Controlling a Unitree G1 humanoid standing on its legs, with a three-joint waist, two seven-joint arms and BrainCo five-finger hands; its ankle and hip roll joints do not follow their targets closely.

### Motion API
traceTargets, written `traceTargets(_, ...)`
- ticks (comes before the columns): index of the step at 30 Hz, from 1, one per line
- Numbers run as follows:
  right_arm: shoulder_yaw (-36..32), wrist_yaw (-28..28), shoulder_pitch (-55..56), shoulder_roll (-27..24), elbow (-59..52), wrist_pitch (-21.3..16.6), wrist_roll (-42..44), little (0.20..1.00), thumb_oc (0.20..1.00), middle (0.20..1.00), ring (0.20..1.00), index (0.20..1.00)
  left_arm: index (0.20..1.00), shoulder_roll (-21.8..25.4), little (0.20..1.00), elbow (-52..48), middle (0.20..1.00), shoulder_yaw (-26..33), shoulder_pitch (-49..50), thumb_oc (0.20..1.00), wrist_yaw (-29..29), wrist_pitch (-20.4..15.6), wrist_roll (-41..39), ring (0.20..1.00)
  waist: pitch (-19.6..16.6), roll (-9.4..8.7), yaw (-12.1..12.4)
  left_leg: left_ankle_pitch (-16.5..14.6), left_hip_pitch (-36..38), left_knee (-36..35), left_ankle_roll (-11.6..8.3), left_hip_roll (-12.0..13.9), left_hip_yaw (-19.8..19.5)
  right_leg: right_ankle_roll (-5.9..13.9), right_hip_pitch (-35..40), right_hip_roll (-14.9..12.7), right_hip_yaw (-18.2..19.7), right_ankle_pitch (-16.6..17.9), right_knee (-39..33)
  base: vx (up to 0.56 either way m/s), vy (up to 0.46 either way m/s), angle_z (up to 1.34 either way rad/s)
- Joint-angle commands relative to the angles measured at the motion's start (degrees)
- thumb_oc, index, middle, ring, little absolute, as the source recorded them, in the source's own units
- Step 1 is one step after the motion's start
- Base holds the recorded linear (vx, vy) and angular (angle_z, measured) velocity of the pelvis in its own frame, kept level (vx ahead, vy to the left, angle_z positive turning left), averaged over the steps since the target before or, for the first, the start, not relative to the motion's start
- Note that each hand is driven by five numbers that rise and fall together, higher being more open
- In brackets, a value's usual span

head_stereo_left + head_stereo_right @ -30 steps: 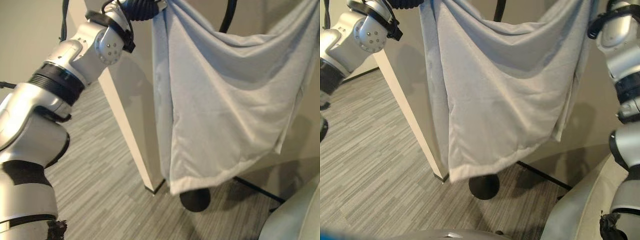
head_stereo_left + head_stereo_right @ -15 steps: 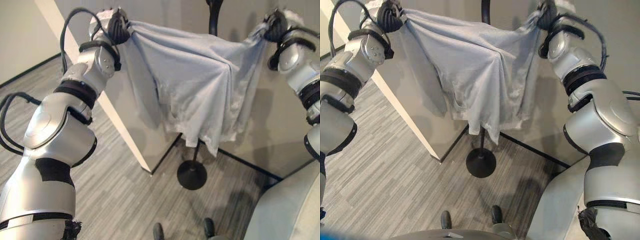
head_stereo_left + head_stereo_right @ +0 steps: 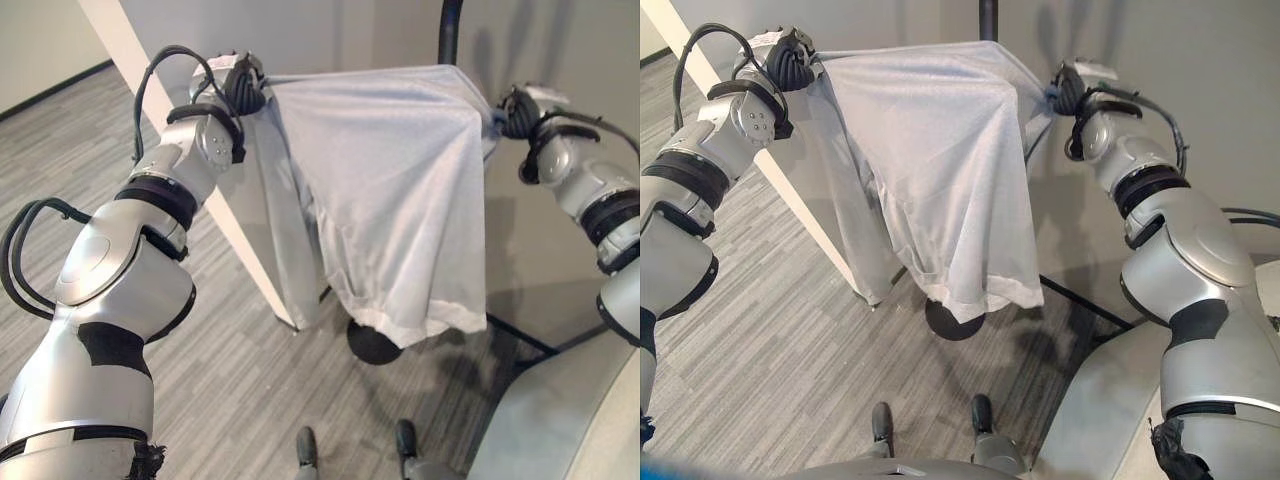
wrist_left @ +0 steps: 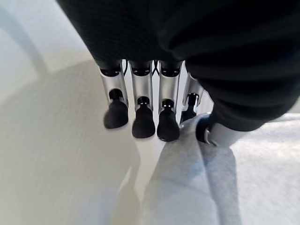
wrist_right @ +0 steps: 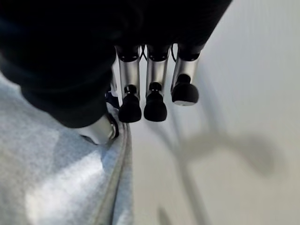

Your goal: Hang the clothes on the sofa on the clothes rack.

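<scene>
Cloth [image 3: 390, 190] now hangs lower and flatter than half a second ago: the grey garment, then stretched high and wide between both arms with a deep sag in the middle, drapes in a smooth sheet in front of the clothes rack [image 3: 449, 28], its hem falling to just above the rack's round base [image 3: 950, 320]. Both arms have come down and drawn closer together. The left hand [image 3: 243, 85] pinches one top corner; in the left wrist view the thumb [image 4: 213, 133] presses the fabric against one finger while the other fingers hang straight. The right hand [image 3: 1068, 90] holds the opposite corner the same way, thumb [image 5: 101, 131] clamped on the cloth's edge. The garment seems to be settling over the rack's black pole, though whether the rack already bears its weight is hidden behind the fabric. If it does, releasing both corners is probably what remains; too soon, and it could slide to the carpeted floor [image 3: 230, 380].
</scene>
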Motion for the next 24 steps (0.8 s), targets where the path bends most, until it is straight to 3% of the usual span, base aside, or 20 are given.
traceTargets(1, -3.5, -2.4, -5.6, -3.1, 3.3, -0.7, 2.2, 1.000, 1.000, 1.000, 1.000, 1.000, 1.000, 2.8, 1.000, 3.9, 1.000, 1.1, -4.6, 1.000, 1.5, 0.2, 0.3, 1.000, 4.4, 0.35, 2.4, -4.3, 4.8, 0.3, -1.64, -1.8, -0.4, 5.97, -2.6, -1.2, -1.7, -2.4, 0.6, 0.00, 0.000, 0.00)
traceTargets(4, -6.9, -3.7, -2.9, -3.6, -0.2, -1.5, 4.8, 1.000, 1.000, 1.000, 1.000, 1.000, 1.000, 3.9, 1.000, 1.5, 1.000, 3.2, -1.7, 1.000, 1.5, -0.6, -1.4, 1.000, 4.4, 0.27, 2.4, -4.4, 5.0, 0.3, -1.49, -1.9, -0.4, 5.94, -2.3, -1.3, -1.7, -2.5, 0.6, 0.00, 0.016, 0.02)
traceTargets(6, -16.2, -6.9, 5.8, -5.1, -10.2, -3.2, 9.6, 1.000, 1.000, 1.000, 1.000, 1.000, 1.000, 6.4, 1.000, -6.3, 1.000, 9.8, 6.1, 1.000, 2.6, -1.9, -5.4, 1.000, 4.9, 0.21, 2.5, -5.2, 6.2, 0.3, -1.28, -1.8, -0.5, 5.90, -1.1, -1.3, -1.8, -3.1, 0.6, 0.02, 0.040, 0.03)
traceTargets(9, -25.0, -8.7, 16.1, -6.4, -20.3, -5.4, 10.9, 1.000, 1.000, 1.000, 1.000, 1.000, 1.000, 8.4, 1.000, -13.2, 1.000, 15.3, 13.9, 1.000, 2.8, -2.9, -6.1, 1.000, 4.7, 0.15, 2.2, -5.8, 6.9, 0.3, -1.05, -1.8, -0.2, 5.85, -0.3, -1.7, -1.9, -3.6, 0.6, 0.03, 0.036, 0.03)
traceTargets(11, -32.2, -10.2, 24.5, -6.1, -26.6, -7.0, 11.0, 1.000, 1.000, 1.000, 1.000, 1.000, 1.000, 7.7, 1.000, -17.1, 1.000, 20.6, 20.3, 1.000, 3.2, -3.8, -7.0, 1.000, 4.6, -0.01, 2.3, -6.5, 8.1, 0.3, -0.90, -1.7, -0.1, 5.82, 0.9, -2.0, -2.2, -4.2, 0.6, 0.02, 0.030, 0.15)
traceTargets(12, -32.3, -10.2, 24.8, -6.1, -26.8, -6.9, 11.0, 1.000, 1.000, 1.000, 1.000, 1.000, 1.000, 7.7, 1.000, -17.3, 1.000, 20.6, 20.5, 1.000, 3.2, -3.8, -7.0, 1.000, 4.5, -0.03, 2.4, -6.5, 8.2, 0.3, -0.89, -1.7, -0.1, 5.83, 1.0, -2.0, -2.2, -4.2, 0.6, 0.01, 0.034, 0.16)
traceTargets(14, -40.2, -11.7, 33.2, -5.1, -34.5, -8.6, 10.7, 1.000, 1.000, 1.000, 1.000, 1.000, 1.000, 7.7, 1.000, -22.6, 1.000, 27.3, 29.2, 1.000, 3.3, -4.3, -7.2, 1.000, 4.5, -0.06, 2.6, -7.1, 9.1, 0.3, -0.69, -1.6, -0.1, 5.80, 2.0, -2.3, -2.4, -4.6, 0.6, 0.01, 0.038, 0.03)
traceTargets(19, -52.7, -14.0, 46.2, -1.3, -44.9, -10.2, 7.7, 1.000, 1.000, 1.000, 1.000, 1.000, 1.000, 4.1, 1.000, -29.5, 1.000, 38.0, 44.1, 1.000, 3.5, -4.5, -6.7, 1.000, 3.6, -0.60, 2.8, -8.5, 11.3, 0.3, -0.23, -1.2, 0.5, 5.31, 4.2, -2.6, -2.5, -5.4, 0.6, 0.03, 0.025, 0.03)
traceTargets(22, -61.2, -14.3, 56.5, -0.3, -51.1, -9.9, 4.6, 1.000, 1.000, 1.000, 1.000, 1.000, 1.000, 1.3, 1.000, -36.5, 1.000, 46.6, 58.8, 1.000, 2.5, -4.8, -6.6, 1.000, 3.0, -1.00, 3.0, -9.4, 13.0, 0.3, 0.12, -1.2, 0.7, 5.02, 5.8, -2.7, -2.5, -6.0, 0.6, 0.07, 0.038, 0.00)
traceTargets(23, -65.5, -14.3, 62.7, 2.1, -53.1, -9.9, 2.8, 1.000, 1.000, 1.000, 1.000, 1.000, 1.000, -4.1, 1.000, -37.0, 1.000, 51.4, 67.8, 1.000, 2.4, -4.8, -7.9, 1.000, 3.0, -1.23, 3.2, -10.0, 14.1, 0.3, 0.31, -0.9, 0.8, 4.72, 7.0, -2.7, -2.7, -6.5, 0.6, 0.05, 0.030, 0.03)
traceTargets(24, -65.5, -14.3, 63.0, 2.1, -53.4, -9.8, 2.8, 1.000, 1.000, 1.000, 1.000, 1.000, 1.000, -4.1, 1.000, -37.2, 1.000, 51.4, 68.1, 1.000, 2.4, -4.7, -7.8, 1.000, 2.7, -1.30, 3.2, -9.7, 13.9, 0.3, 0.34, -1.0, 0.8, 4.71, 6.7, -2.8, -2.7, -6.3, 0.6, 0.05, 0.028, 0.02)
